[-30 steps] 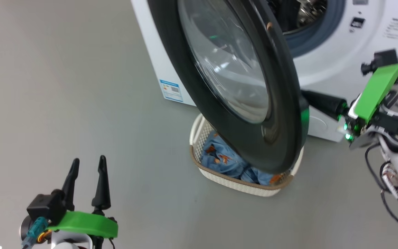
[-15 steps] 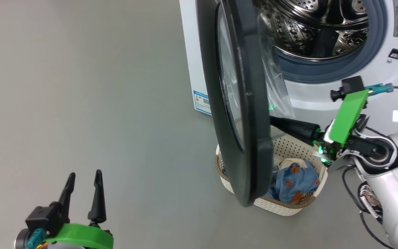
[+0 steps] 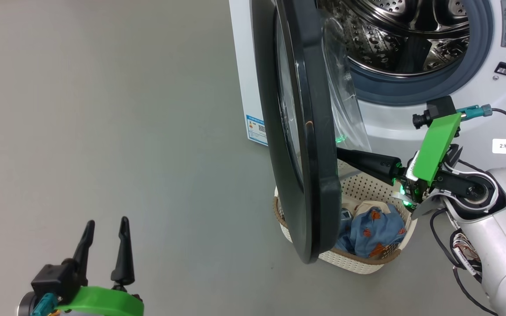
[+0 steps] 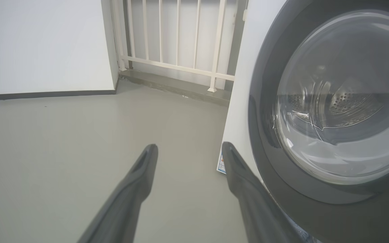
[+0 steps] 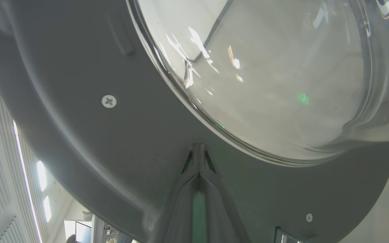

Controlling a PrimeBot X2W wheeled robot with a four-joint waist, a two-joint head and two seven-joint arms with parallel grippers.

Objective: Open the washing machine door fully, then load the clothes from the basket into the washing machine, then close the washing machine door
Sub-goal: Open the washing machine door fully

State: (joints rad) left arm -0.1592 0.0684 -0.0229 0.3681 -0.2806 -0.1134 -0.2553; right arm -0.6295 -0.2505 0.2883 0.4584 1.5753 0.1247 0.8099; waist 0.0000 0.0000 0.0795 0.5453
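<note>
At seven o'clock the left claw [image 3: 106,222] hangs idle, fingers apart; at five o'clock the clothes [image 3: 376,228] lie in the basket [image 3: 367,260]; beyond, the right claw [image 5: 198,158], fingers together, presses the washing machine door [image 3: 310,131], about half open; loading and closing remain.

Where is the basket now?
Head view, right of centre: the basket sits on the floor before the washing machine, partly behind its open door.

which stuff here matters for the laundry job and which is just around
Job: washing machine, door, basket, clothes, right gripper, jaws shut, against the door.
Just around: white railing, cable tag, left gripper, open over bare floor.
</note>
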